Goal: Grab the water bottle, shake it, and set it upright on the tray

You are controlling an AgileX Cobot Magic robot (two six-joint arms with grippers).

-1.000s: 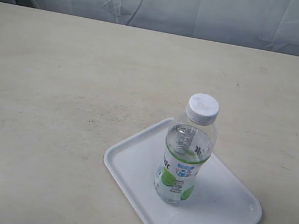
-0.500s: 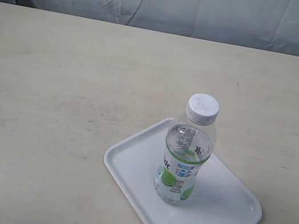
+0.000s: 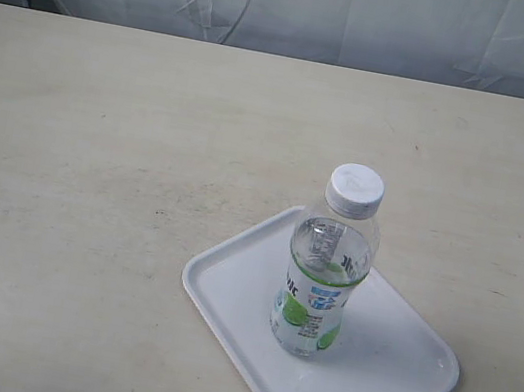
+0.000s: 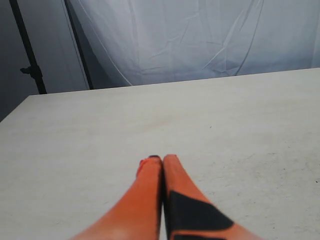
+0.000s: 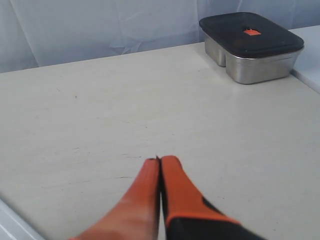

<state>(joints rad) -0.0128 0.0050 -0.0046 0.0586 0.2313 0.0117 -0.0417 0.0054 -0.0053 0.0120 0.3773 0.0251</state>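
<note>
The water bottle (image 3: 326, 268) stands upright on the white tray (image 3: 392, 381) at the front right of the table in the exterior view, its white cap on and the lime label facing the camera. No gripper touches it, and neither arm shows in that view. My left gripper (image 4: 161, 159) is shut with nothing in it, its orange fingers pressed together above bare table. Over the table too, my right gripper (image 5: 160, 160) is shut and empty; a white edge, perhaps the tray (image 5: 12, 225), shows at the corner of the right wrist view.
A steel lunch box with a dark lid (image 5: 250, 46) sits near the table's far edge in the right wrist view. A white cloth backdrop (image 3: 296, 4) hangs behind the table. A dark stand pole (image 4: 27, 50) rises beyond the table corner in the left wrist view.
</note>
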